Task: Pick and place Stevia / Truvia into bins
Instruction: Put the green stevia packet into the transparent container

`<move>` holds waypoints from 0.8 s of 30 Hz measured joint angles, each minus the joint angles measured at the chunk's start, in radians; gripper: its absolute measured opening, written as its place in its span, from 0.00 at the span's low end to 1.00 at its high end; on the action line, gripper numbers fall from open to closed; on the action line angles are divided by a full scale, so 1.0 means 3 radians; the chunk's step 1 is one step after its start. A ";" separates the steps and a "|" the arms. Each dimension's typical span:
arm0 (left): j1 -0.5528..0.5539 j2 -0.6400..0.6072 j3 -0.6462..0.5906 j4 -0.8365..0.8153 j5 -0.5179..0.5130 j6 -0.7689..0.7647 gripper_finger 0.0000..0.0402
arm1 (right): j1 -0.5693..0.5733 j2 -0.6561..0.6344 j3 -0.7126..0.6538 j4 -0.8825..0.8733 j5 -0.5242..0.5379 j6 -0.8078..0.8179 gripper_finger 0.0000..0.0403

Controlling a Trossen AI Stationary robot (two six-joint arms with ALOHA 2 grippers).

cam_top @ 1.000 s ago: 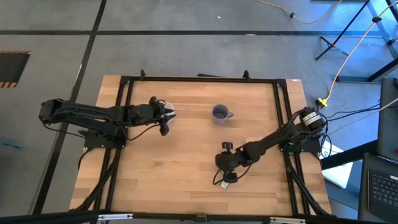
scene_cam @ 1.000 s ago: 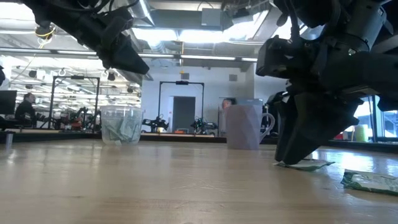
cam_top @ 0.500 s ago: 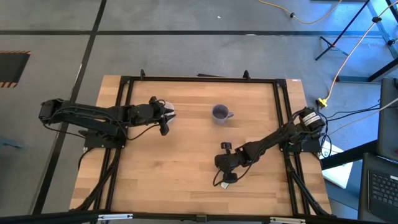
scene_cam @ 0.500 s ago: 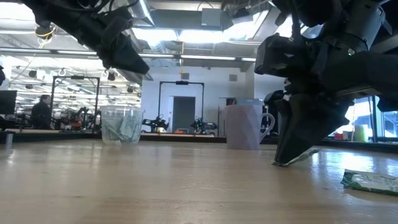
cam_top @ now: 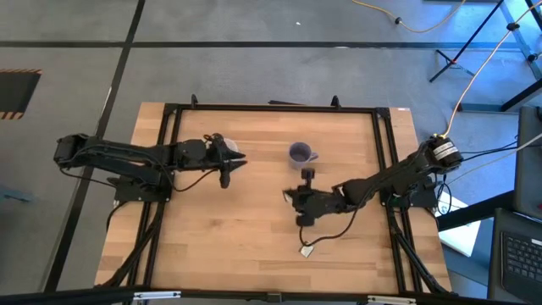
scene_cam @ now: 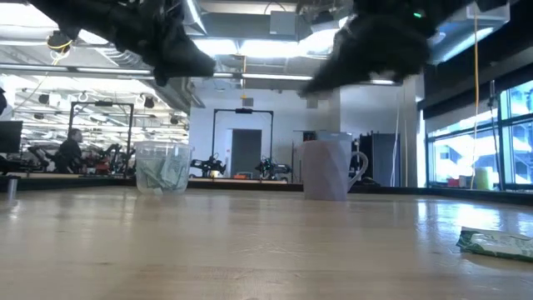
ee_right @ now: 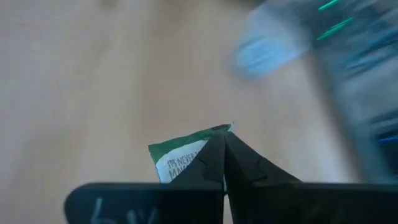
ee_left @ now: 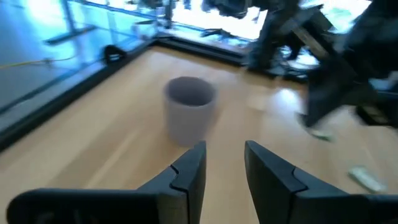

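Right arm has swung up and away from the front of the surface [cam_top: 254, 254] since the earlier frame, toward the purple-grey mug [cam_top: 299, 154]; right tool [cam_top: 292, 196] now hangs near the mug, on its front side, lifted well clear of the wood. Its fingers are pinched tight on a green and white packet [ee_right: 184, 154], corner caught between the tips in the right wrist view

One more packet [cam_top: 306, 251] lies flat on the surface where the arm was working; low view shows it [scene_cam: 495, 242] at the right edge, untouched

Left tool [ee_left: 224, 171] hovers just beside the clear cup [scene_cam: 161, 166], fingers parted with a plain gap, nothing in them. Clear cup already holds several packets, seen through its wall in the low view

Progress, as judged: clear cup part filled; mug contents cannot be told. Carried packet not yet dropped. After that, at least the one loose packet remains. Late stage, not finished
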State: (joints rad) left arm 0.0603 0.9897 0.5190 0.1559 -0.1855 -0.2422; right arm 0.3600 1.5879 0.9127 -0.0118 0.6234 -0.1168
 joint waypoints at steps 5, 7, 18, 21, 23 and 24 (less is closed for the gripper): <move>-0.0050 0.0329 0.0001 0.0372 0.0170 0.0018 0.30 | -0.0154 0.0004 0.0003 0.0850 0.0419 -0.0739 0.01; -0.0077 0.0522 0.0001 0.0590 0.0178 0.0052 0.32 | -0.0228 0.0015 0.0001 0.1074 0.0429 -0.0927 0.01; -0.0114 0.1162 0.0001 0.1703 0.0180 -0.0294 0.41 | -0.0526 0.0013 0.0004 0.1343 0.0277 -0.0953 0.00; -0.0112 0.1203 0.0001 0.1862 0.0180 -0.0405 0.42 | -0.0547 0.0013 0.0003 0.1359 0.0184 -0.0952 0.00; -0.0105 0.1219 0.0001 0.1965 0.0179 -0.0541 0.43 | -0.0555 0.0013 0.0004 0.1358 0.0175 -0.0952 0.01; -0.0105 0.1220 0.0001 0.1982 0.0179 -0.0618 0.43 | -0.0556 0.0013 0.0003 0.1363 0.0175 -0.0952 0.01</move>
State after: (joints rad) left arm 0.0288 1.3556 0.5194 0.7505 -0.1318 -0.4276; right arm 0.1932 1.5917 0.9136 0.3971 0.6758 -0.4023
